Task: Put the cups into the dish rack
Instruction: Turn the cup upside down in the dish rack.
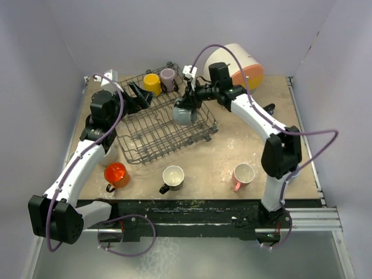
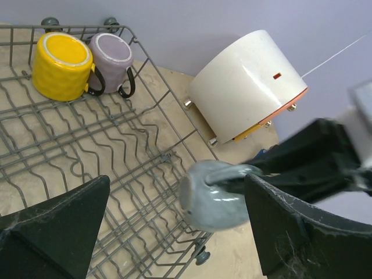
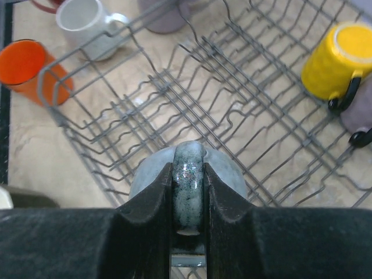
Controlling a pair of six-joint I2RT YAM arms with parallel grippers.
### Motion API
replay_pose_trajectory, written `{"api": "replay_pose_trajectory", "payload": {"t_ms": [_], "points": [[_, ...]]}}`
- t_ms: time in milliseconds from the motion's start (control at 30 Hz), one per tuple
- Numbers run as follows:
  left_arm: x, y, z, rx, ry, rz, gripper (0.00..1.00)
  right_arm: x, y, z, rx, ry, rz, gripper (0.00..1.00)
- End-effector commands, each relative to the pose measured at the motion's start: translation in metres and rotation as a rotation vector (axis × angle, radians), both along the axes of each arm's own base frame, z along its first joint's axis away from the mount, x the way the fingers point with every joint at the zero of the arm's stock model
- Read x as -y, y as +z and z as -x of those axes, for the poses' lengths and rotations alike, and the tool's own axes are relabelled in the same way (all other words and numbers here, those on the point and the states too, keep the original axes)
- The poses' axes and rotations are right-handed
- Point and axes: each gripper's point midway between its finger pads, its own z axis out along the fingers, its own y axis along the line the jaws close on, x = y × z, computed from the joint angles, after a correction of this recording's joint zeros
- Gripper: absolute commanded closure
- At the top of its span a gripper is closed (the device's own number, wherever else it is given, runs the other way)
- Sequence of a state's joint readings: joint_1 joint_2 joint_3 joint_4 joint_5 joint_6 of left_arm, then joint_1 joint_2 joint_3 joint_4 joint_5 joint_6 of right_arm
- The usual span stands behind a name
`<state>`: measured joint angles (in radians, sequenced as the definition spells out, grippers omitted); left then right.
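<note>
Placing step under way: the right gripper [image 1: 189, 104] is clamped on the handle of a grey-blue mug [image 1: 183, 115], which hangs just above the right side of the dish rack [image 1: 154, 133], inside its raised wire edge. The right arm reaches from the near right of the table, elbow high, forearm stretched far and left, wrist turned down over the wires. Whether the mug's mouth faces down is hard to read.

A yellow mug [image 1: 152, 83] and a mauve mug [image 1: 168, 78] sit upside down, touching, in the rack's far corner. An orange mug [image 1: 115, 173], a white mug [image 1: 173, 175] and a pink mug [image 1: 243, 174] wait on the table near the front edge.

The left gripper [image 1: 136, 97] hovers over the rack's far left side with its fingers spread wide and nothing between them.

The likely next move is a short lowering onto the wires between the prongs, then letting go of the handle without tipping the mug.
</note>
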<state>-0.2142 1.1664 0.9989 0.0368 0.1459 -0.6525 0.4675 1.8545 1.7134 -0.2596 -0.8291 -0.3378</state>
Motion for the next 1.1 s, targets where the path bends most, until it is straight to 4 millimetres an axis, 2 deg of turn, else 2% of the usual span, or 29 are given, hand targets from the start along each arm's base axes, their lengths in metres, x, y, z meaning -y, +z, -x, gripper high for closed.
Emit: {"api": "replay_pose_trajectory", "payload": {"t_ms": [0, 100, 233, 400, 600, 700, 867, 1067], "points": [[-0.01, 0.026, 0.006, 0.058, 0.041, 0.007, 0.01, -0.021, 0.046, -0.032, 0.082, -0.062, -0.143, 1.0], [-0.014, 0.018, 0.01, 0.042, 0.061, 0.0, 0.01, -0.032, 0.025, -0.04, 0.036, -0.084, -0.14, 1.0], [-0.019, -0.001, 0.012, -0.017, 0.088, -0.009, 0.01, -0.044, -0.002, -0.05, -0.01, -0.128, -0.125, 1.0], [-0.02, -0.041, 0.01, -0.162, 0.104, -0.021, 0.0, -0.056, -0.027, -0.063, -0.066, -0.148, -0.123, 1.0], [-0.014, -0.081, 0.005, -0.304, 0.089, -0.032, 0.11, -0.062, -0.049, -0.066, -0.118, -0.148, -0.115, 0.98], [-0.008, -0.091, -0.001, -0.334, 0.061, -0.036, 0.19, -0.061, -0.057, -0.061, -0.127, -0.115, -0.093, 0.92], [0.0, -0.105, -0.011, -0.37, 0.03, -0.037, 0.34, -0.056, -0.07, -0.054, -0.141, -0.094, -0.045, 0.9], [0.006, -0.117, -0.018, -0.392, -0.007, -0.047, 0.36, -0.045, -0.07, -0.047, -0.115, -0.061, 0.047, 0.78]]}}
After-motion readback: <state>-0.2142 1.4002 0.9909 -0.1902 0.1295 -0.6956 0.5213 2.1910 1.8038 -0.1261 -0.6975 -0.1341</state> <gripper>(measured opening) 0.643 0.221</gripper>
